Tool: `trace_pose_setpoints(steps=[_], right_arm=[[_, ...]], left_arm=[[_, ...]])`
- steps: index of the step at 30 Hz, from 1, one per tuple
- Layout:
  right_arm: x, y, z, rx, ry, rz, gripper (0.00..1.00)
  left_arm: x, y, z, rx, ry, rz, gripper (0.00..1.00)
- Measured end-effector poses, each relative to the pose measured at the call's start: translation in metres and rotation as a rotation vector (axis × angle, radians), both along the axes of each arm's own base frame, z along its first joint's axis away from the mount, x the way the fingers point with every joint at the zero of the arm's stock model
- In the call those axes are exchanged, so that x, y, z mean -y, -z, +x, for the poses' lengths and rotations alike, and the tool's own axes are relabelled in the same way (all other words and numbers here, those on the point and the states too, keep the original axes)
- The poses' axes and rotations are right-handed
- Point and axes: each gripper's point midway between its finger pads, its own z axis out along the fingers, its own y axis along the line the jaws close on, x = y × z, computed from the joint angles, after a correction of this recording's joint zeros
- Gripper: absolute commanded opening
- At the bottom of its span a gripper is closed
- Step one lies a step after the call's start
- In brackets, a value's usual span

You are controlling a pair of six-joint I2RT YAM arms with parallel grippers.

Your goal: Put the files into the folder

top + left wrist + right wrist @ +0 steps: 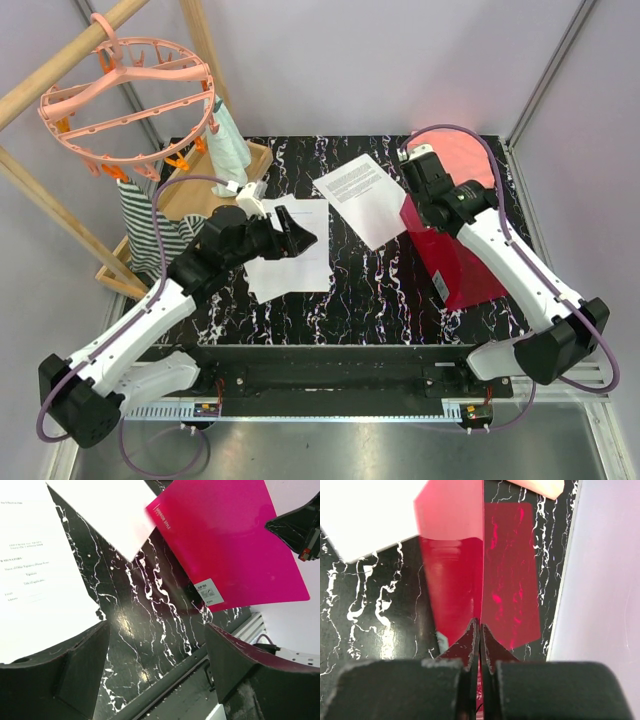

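Observation:
White printed files lie on the black marble table: overlapping sheets (290, 265) (35, 580) in front of the left arm, another further back, its corner touching the folder. The crimson folder (460, 265) (230, 545) (510, 570) lies at the right, with a white label (209, 591) at its near corner. My right gripper (430, 205) (480, 627) is shut on the thin edge of the folder's cover (450, 580), which stands lifted off the back half. My left gripper (292, 235) (156, 627) hovers open over the near sheets' right part, with nothing between its fingers.
A pink round peg hanger (130, 95) hangs from a wooden rack (40, 80) at the back left, above a striped cloth (150, 225) and a wooden shelf (200, 190). A salmon-pink cloth (462, 155) (540, 485) lies behind the folder. Enclosure walls (605, 580) stand close on the right.

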Motion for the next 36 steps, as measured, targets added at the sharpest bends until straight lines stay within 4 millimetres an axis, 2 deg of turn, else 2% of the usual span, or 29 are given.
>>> trace_pose_setpoints(steps=[4, 7, 8, 9, 10, 13, 16, 17, 20, 24, 26, 29, 31, 34, 35, 36], right_arm=[[-0.004, -0.002, -0.005, 0.003, -0.018, 0.026, 0.00], [-0.021, 0.004, -0.011, -0.014, -0.054, 0.068, 0.00], [-0.029, 0.008, -0.013, -0.025, -0.066, 0.082, 0.03], [-0.039, 0.014, -0.016, -0.044, -0.083, 0.099, 0.08], [-0.051, 0.020, -0.017, -0.060, -0.099, 0.118, 0.24], [-0.091, 0.043, -0.021, -0.122, -0.149, 0.190, 0.38], [-0.113, 0.071, -0.031, -0.208, -0.175, 0.238, 0.51], [-0.119, 0.080, -0.035, -0.237, -0.181, 0.259, 0.62], [-0.137, 0.106, -0.053, -0.331, -0.205, 0.354, 0.78], [-0.171, 0.138, -0.081, -0.468, -0.253, 0.552, 0.87], [-0.187, 0.147, -0.094, -0.535, -0.270, 0.646, 0.89], [-0.208, 0.151, -0.102, -0.603, -0.289, 0.757, 0.95], [-0.218, 0.146, -0.106, -0.629, -0.300, 0.824, 0.98], [-0.223, 0.127, -0.102, -0.614, -0.316, 0.905, 1.00], [-0.220, 0.117, -0.098, -0.599, -0.315, 0.938, 1.00], [-0.216, 0.106, -0.093, -0.575, -0.311, 0.973, 1.00]], left_arm=[[-0.005, -0.003, -0.008, -0.002, -0.013, -0.026, 0.80], [-0.009, -0.004, -0.011, -0.005, -0.023, -0.033, 0.80], [-0.010, -0.005, -0.012, -0.004, -0.027, -0.034, 0.81], [-0.011, -0.004, -0.012, -0.005, -0.030, -0.032, 0.81], [-0.012, -0.004, -0.013, -0.006, -0.032, -0.030, 0.81], [-0.020, -0.003, -0.018, -0.009, -0.048, -0.021, 0.82], [-0.030, -0.003, -0.023, -0.004, -0.067, -0.008, 0.83], [-0.033, -0.004, -0.024, -0.001, -0.073, -0.004, 0.83], [-0.044, -0.007, -0.027, 0.026, -0.098, 0.014, 0.85], [-0.057, -0.004, -0.026, 0.050, -0.130, 0.063, 0.87], [-0.058, 0.001, -0.022, 0.047, -0.131, 0.098, 0.87], [-0.054, 0.010, -0.010, 0.024, -0.120, 0.150, 0.87], [-0.046, 0.020, 0.001, -0.004, -0.097, 0.178, 0.87], [-0.029, 0.043, 0.012, -0.071, -0.043, 0.195, 0.87], [-0.022, 0.051, 0.014, -0.098, -0.016, 0.194, 0.89], [-0.015, 0.059, 0.017, -0.120, 0.009, 0.193, 0.97]])
